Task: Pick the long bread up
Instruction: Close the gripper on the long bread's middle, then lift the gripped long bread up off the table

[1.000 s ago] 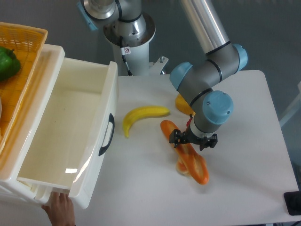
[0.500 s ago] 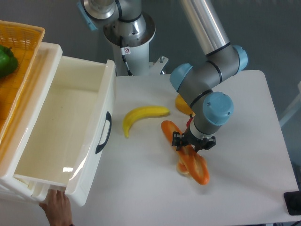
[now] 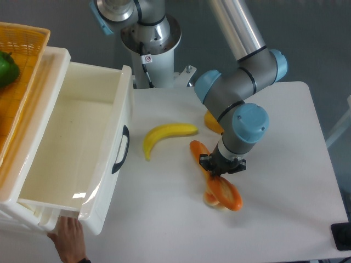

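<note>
The long bread (image 3: 227,192), glossy orange-brown, lies diagonally on the white table (image 3: 285,164) right of centre. One end points toward the banana and the other toward the front edge. My gripper (image 3: 222,167) comes straight down over its middle, fingers shut against both sides of the loaf. A pale cream patch shows under the near end. I cannot tell whether the bread is off the tabletop.
A yellow banana (image 3: 164,135) lies just left of the bread. An orange-yellow item (image 3: 211,121) is half hidden behind the arm. A big white bin (image 3: 124,104) with a black handle fills the left side, a person's hand (image 3: 69,240) at its front corner. A yellow basket (image 3: 22,38) holds a green pepper (image 3: 7,68).
The fingers have narrowed onto the loaf. The gripper and bread shifted slightly left and toward the front. The white bin slid a little to the left.
</note>
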You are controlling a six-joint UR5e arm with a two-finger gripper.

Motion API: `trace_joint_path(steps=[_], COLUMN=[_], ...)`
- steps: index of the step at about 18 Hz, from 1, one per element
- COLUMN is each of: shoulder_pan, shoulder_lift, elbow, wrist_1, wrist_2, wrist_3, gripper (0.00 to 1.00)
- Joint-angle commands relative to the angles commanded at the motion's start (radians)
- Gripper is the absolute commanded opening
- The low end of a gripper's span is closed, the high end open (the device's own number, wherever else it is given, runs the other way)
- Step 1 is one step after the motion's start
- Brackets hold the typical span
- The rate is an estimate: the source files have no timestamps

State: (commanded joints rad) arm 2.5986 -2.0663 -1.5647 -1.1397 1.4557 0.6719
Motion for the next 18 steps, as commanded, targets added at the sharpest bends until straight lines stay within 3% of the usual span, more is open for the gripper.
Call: trace_joint_path(steps=[5, 9, 13, 18], shoulder_pan=[-0.002, -0.012, -0.028, -0.029], shoulder_lift=[0.014, 0.051, 0.081, 0.103], elbow=[0.074, 0.095, 0.107, 0.106], wrist_1=[-0.092, -0.098, -0.158, -0.183], wrist_2=[0.002, -0.005, 0.002, 0.003], wrist_3=[0.009, 0.047, 0.161, 0.262], gripper=[0.00, 0.00, 0.00, 0.00])
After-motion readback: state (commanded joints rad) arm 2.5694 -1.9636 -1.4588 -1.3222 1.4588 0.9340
